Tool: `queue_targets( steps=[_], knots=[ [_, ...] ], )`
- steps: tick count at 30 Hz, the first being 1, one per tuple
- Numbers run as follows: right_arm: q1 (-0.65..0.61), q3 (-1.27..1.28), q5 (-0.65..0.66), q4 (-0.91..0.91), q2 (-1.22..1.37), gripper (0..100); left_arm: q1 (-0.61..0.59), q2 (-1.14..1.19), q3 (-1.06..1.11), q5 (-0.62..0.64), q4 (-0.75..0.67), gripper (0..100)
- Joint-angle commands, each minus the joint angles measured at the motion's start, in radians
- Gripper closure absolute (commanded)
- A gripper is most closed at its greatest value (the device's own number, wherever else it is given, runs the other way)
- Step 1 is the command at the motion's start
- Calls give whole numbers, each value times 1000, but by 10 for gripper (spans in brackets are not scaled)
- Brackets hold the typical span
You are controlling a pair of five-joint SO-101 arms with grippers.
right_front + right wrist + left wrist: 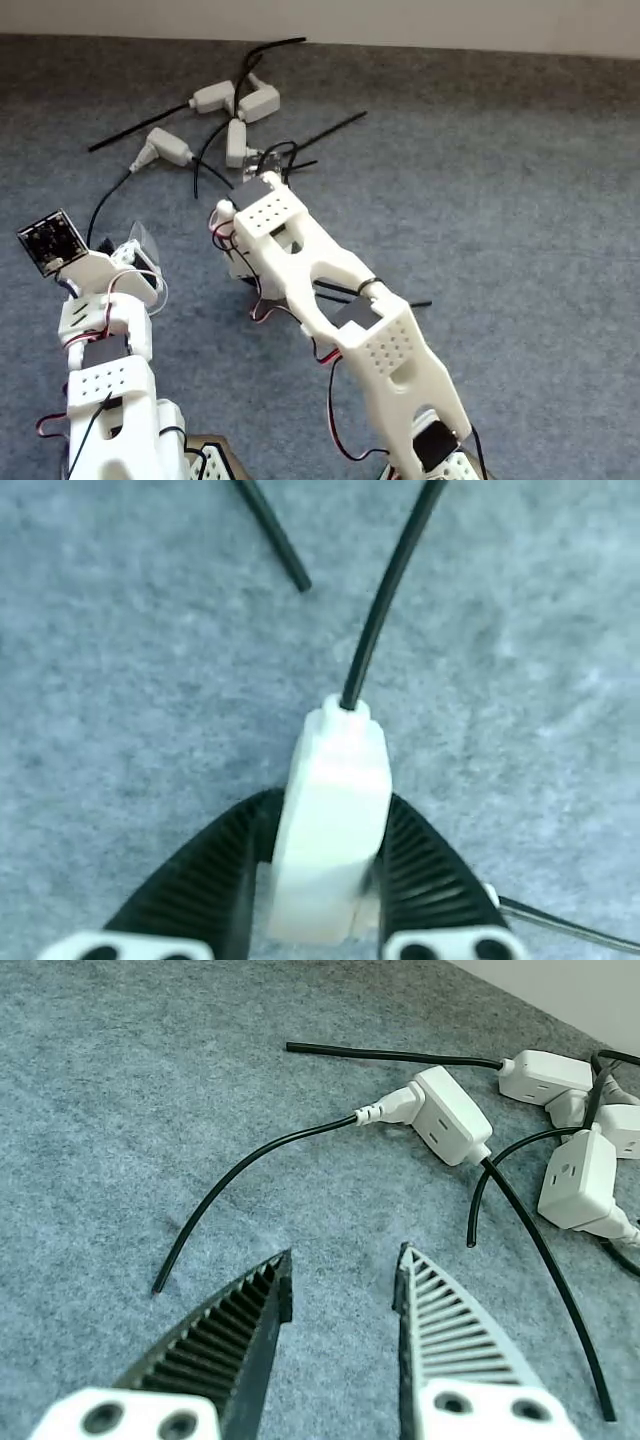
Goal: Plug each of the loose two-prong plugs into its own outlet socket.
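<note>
While the grey table [520,200] lies under everything, we see the right arm [340,290] stretch from 5 o'clock toward 12. The fingers of its right gripper [330,802] pinch a white outlet block on a black cord. At 9 o'clock the left gripper [345,1255] hangs, fingers spread. Other white connectors [235,98] and loose cords [330,131] crowd 11 o'clock beyond the held block.

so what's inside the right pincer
A white cord-end block sits clamped in the right pincer, its black cord leading away over the grey carpet. Its mating face is covered by the pincer, but its boxy shape is that of an outlet socket.
</note>
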Motion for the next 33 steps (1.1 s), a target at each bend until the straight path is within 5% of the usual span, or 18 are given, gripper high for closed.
queue_targets(
  steps=[1,17,26,33],
  knots=[
    [13,-105,87,35,-19,940,19,-15,-5,8,-20,818],
    [154,-433,763,142,-19,940,19,-16,-5,8,-20,818],
    [170,-522,1490,44,5,940,19,-18,-5,8,-20,818],
    [163,-532,1588,-173,143,933,19,-19,-5,8,-20,818]
  ],
)
